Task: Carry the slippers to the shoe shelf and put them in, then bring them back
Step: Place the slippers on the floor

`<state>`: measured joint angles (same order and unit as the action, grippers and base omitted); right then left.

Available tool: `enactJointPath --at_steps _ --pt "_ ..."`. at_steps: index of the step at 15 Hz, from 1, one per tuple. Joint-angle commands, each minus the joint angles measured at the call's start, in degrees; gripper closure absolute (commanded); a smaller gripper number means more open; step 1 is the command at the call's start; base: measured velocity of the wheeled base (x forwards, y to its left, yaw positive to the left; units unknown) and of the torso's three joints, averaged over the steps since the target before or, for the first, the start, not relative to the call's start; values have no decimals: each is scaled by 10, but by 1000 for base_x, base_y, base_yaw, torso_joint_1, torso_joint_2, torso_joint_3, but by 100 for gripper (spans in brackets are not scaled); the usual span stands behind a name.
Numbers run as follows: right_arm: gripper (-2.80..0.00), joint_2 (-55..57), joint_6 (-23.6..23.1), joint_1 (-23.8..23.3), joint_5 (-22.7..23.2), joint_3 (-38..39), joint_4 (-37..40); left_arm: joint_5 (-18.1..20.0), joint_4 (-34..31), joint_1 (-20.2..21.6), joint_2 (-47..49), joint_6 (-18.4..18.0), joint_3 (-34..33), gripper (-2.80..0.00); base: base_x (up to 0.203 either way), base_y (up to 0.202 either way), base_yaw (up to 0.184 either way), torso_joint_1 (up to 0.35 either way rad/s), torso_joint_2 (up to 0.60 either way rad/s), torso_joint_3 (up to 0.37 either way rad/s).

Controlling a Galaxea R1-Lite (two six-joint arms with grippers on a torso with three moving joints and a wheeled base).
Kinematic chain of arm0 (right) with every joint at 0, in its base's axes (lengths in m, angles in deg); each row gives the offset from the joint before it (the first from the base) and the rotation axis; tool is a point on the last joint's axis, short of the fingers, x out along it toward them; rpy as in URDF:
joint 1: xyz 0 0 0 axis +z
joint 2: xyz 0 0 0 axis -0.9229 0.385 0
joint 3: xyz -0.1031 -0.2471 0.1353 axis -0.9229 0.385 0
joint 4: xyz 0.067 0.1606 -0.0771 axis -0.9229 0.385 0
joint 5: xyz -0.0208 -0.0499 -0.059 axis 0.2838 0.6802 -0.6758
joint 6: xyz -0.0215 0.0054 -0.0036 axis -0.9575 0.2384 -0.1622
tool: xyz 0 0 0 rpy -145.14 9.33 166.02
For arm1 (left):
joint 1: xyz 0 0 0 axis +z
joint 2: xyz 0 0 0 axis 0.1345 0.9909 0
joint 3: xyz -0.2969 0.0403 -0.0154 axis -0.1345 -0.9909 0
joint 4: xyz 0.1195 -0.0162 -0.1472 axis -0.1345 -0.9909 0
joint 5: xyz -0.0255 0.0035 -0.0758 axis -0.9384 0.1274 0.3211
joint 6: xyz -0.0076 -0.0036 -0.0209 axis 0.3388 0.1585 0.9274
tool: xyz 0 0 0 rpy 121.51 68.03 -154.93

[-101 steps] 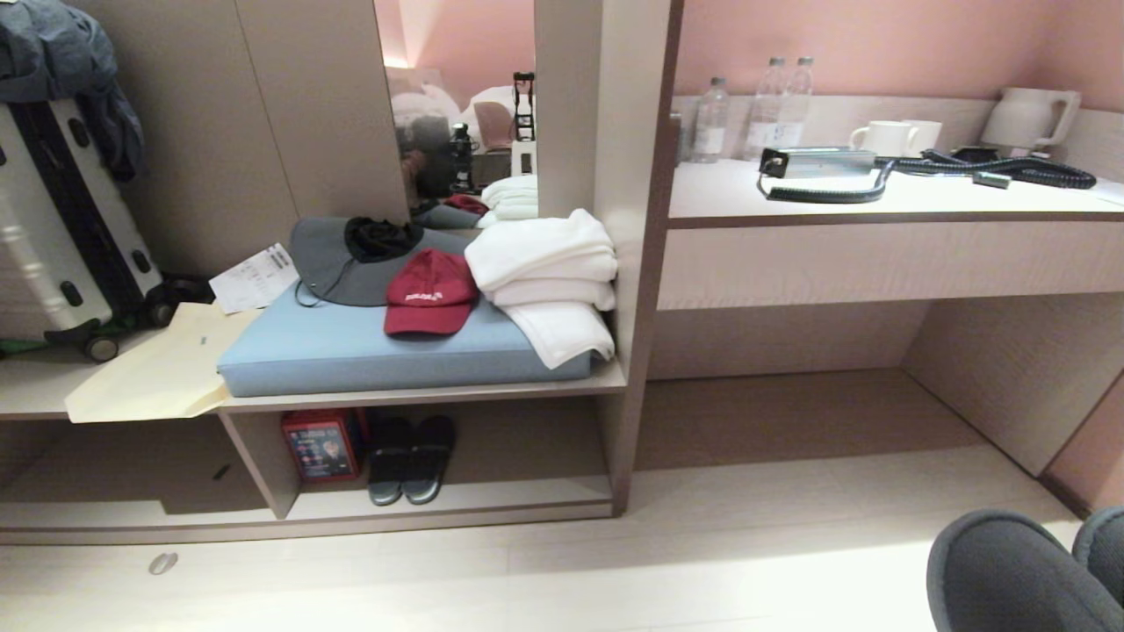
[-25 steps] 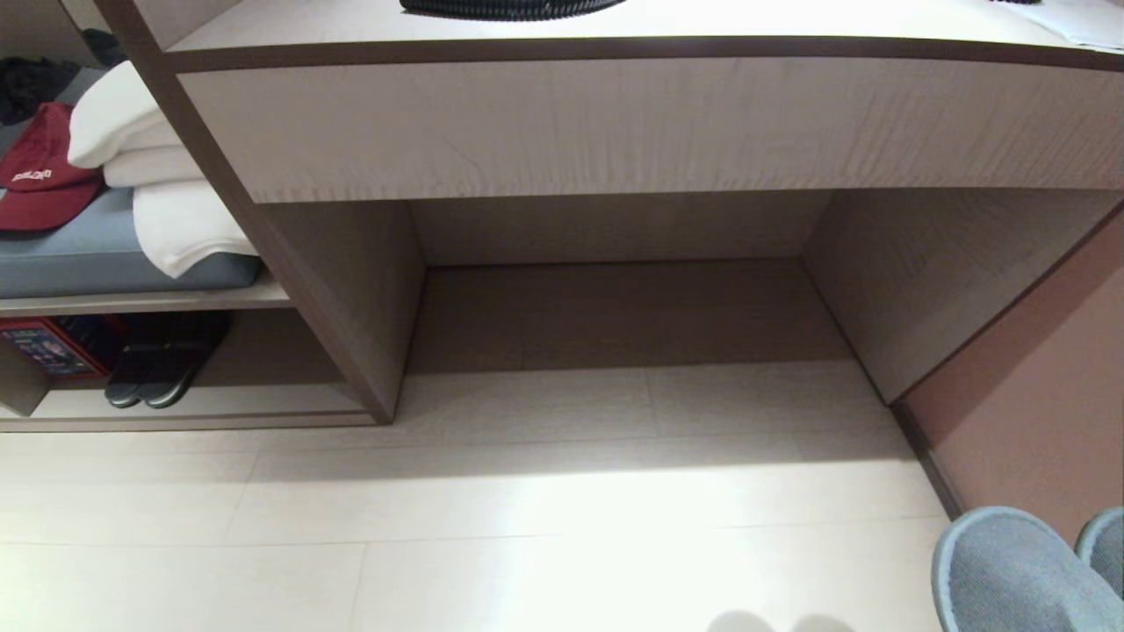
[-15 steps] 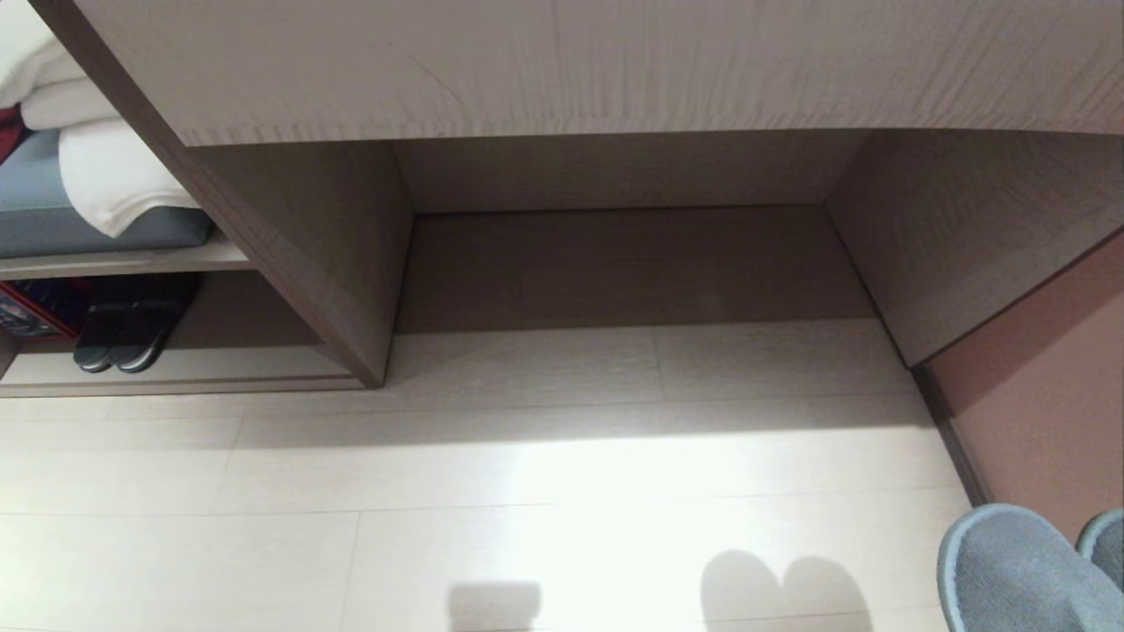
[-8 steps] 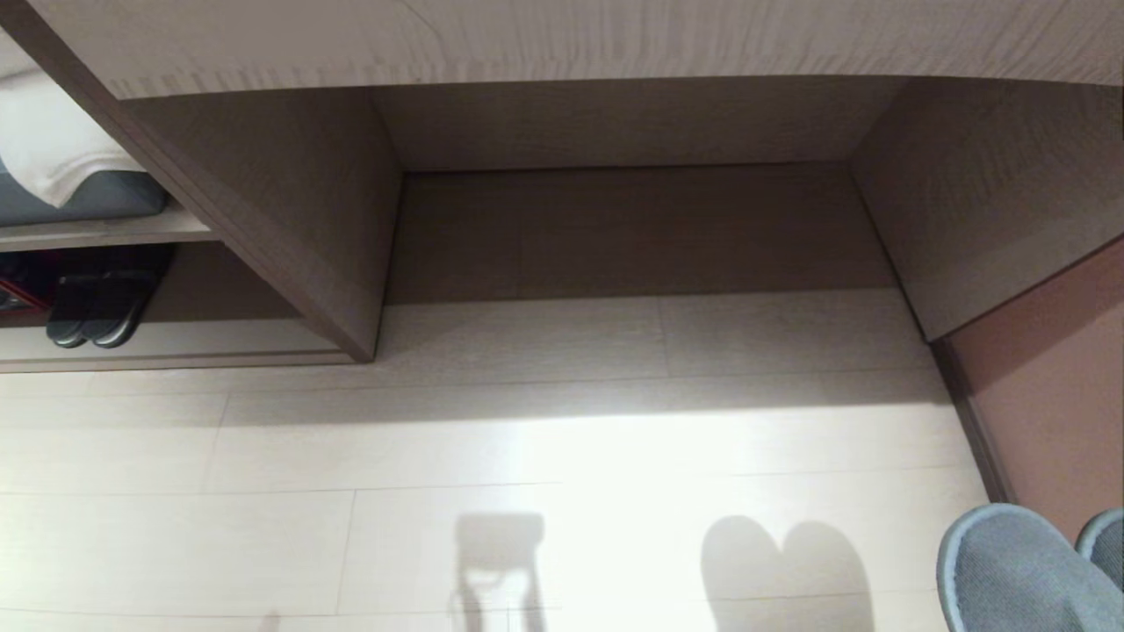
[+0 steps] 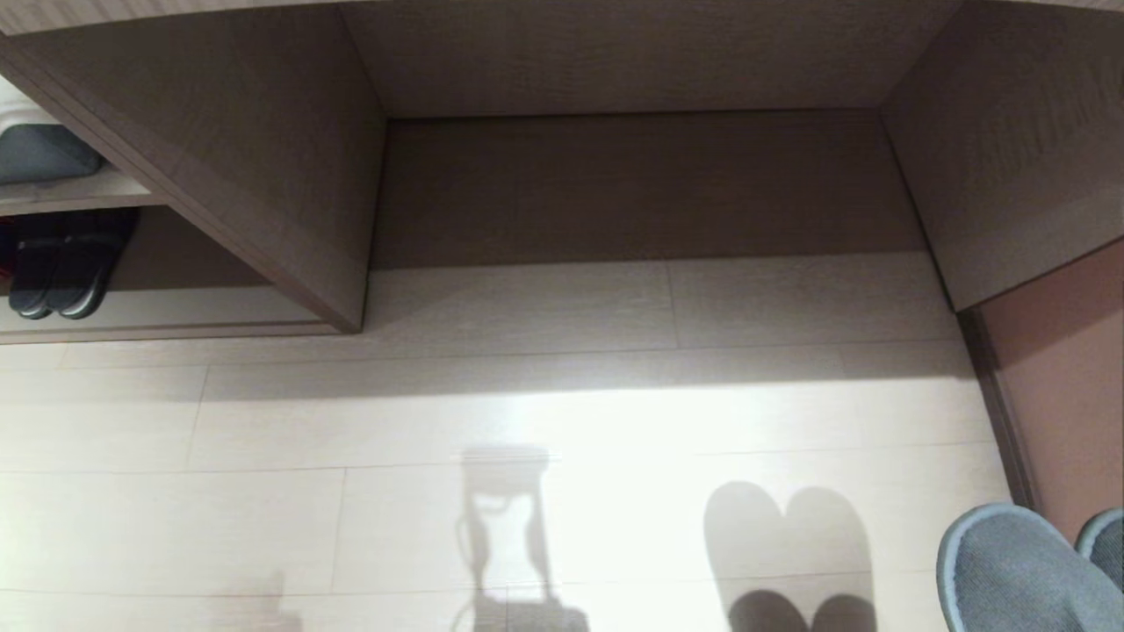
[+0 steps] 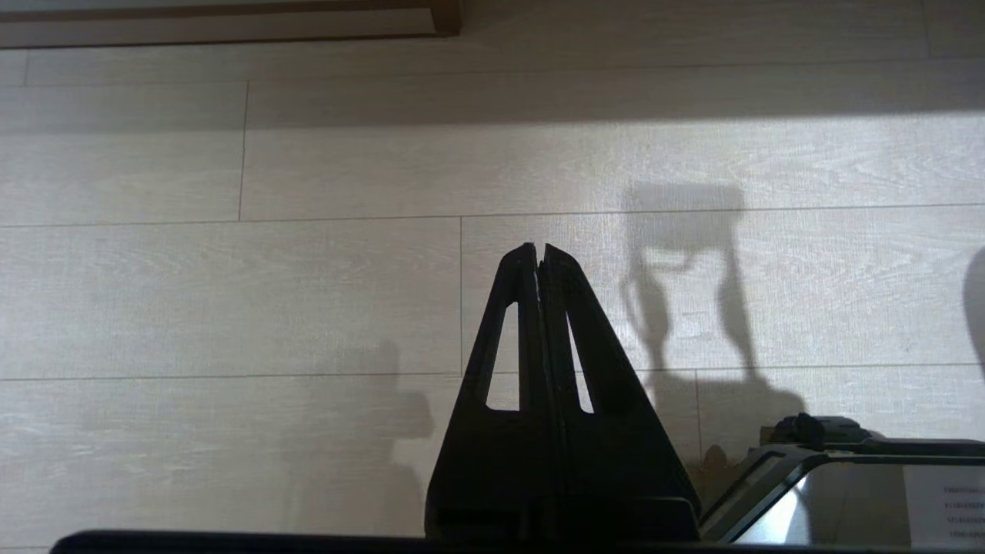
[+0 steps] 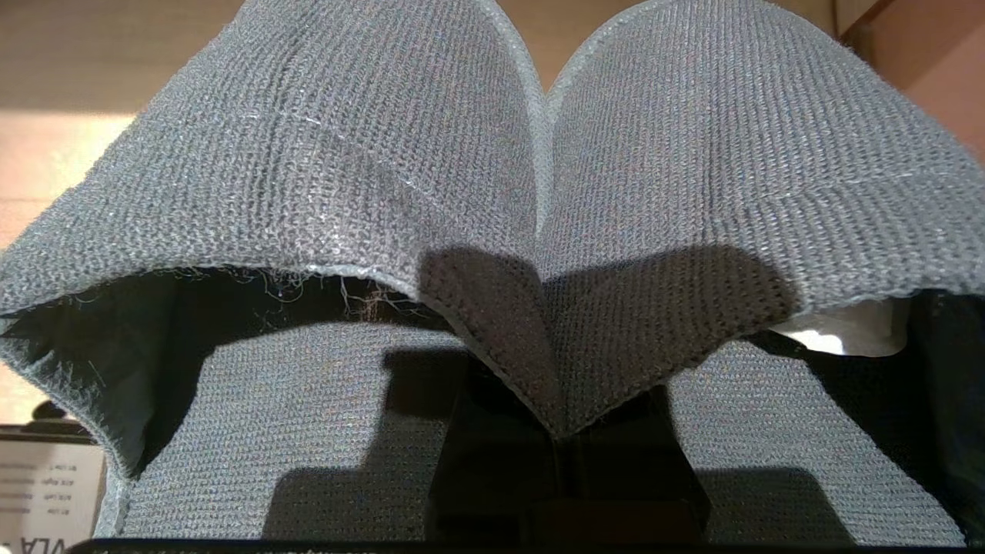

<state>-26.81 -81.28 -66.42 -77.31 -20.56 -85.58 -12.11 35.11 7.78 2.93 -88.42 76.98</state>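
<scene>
The grey-blue slippers (image 5: 1010, 570) show their rounded toes at the bottom right corner of the head view, held above the pale floor. In the right wrist view the slippers (image 7: 346, 154) fill the picture side by side, and my right gripper (image 7: 562, 446) is shut on their inner edges, pinched together between its jaws. The shoe shelf (image 5: 202, 307) lies at the far left, low, with a pale base board. My left gripper (image 6: 539, 250) hangs shut and empty over the floor planks.
A darker pair of slippers (image 5: 61, 272) sits in the shoe shelf. A wide bare recess (image 5: 641, 184) of the same wood is straight ahead, with a pink wall (image 5: 1062, 369) to its right. Part of my base (image 6: 846, 477) shows beside the left gripper.
The whole head view has tilted downward, so the furniture has slid up the picture. Shadows of the gripper and slippers now show more fully on the floor. The slippers stay held in the same place.
</scene>
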Motion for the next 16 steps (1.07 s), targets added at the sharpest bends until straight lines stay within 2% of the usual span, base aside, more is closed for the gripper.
enactJointPath --at_steps 1,16 --pt "0 0 0 0 0 0 0 0 0 0 0 1 0 0 0 0 0 1 2 -201" --pt "0 0 -4 -1 -5 0 1 0 0 0 0 1 0 0 0 0 0 2 4 -198"
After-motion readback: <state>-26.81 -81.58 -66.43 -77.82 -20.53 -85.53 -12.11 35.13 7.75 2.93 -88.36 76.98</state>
